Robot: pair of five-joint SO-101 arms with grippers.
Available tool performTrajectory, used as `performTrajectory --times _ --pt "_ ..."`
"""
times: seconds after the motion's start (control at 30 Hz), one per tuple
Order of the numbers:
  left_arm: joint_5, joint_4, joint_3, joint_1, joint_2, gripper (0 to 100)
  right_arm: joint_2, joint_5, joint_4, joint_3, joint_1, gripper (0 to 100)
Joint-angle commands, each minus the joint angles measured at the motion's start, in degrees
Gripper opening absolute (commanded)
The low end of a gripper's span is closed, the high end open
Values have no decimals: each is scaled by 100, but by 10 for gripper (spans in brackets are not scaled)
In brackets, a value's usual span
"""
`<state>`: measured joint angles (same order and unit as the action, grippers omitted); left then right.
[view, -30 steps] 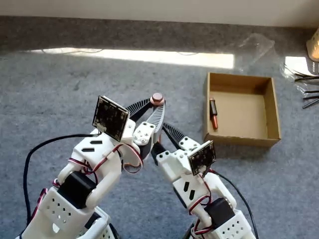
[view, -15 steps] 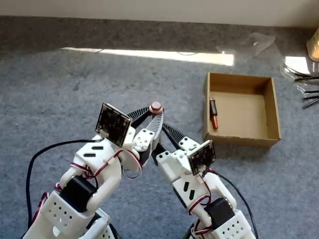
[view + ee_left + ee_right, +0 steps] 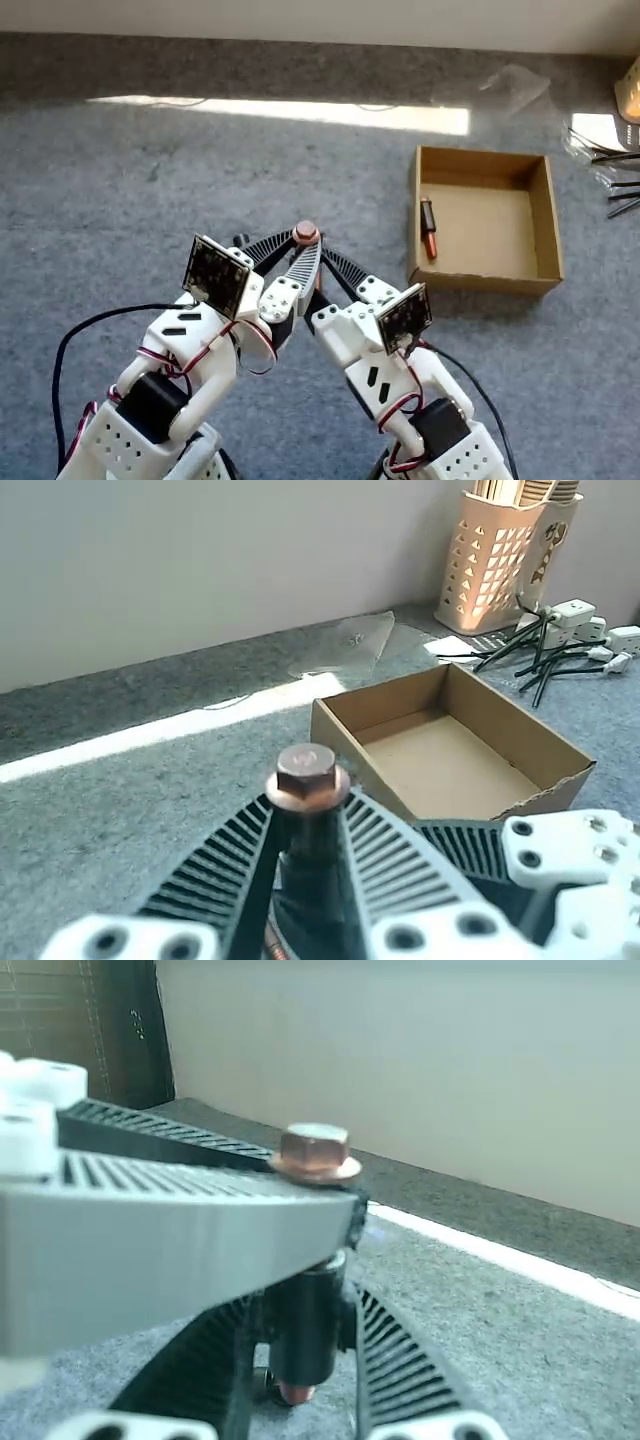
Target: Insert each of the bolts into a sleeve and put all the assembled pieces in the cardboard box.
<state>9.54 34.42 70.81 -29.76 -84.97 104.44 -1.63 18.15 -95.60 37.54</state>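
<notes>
The two arms meet over the grey carpet, near the cardboard box but apart from it. The left gripper is closed to a narrow gap on the bolt, clamping just under its copper-coloured hex head; the right gripper is closed from below on the black sleeve. The bolt stands upright in the sleeve with its tip showing beneath, so insertion looks all but complete. One assembled piece lies in the box, beside the wall nearest the grippers.

Handling, as judged: the bolt is rigid metal, small, smooth and light; pinched on the head alone it may twist or slip. Hold the sleeve at mid-length, across its diameter; the box is light cardboard and will likely shift if knocked.
</notes>
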Motion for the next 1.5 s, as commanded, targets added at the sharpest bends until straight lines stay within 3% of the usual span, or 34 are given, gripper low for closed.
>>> performTrajectory --times 0.0,0.13,0.27,1.13,1.47 --pt "-44 -149 -66 -84 -154 74 66 9 -31 -646 4 4" --pt "-44 -132 -66 -84 -154 181 66 9 -31 -646 4 4" --pt "-26 -158 -57 -66 -154 229 66 9 -31 -646 4 4" --pt "-62 -202 -119 558 -154 235 66 9 -31 -646 4 4" --pt "-62 -598 -259 1815 -224 231 75 9 -40 -637 -453 4"
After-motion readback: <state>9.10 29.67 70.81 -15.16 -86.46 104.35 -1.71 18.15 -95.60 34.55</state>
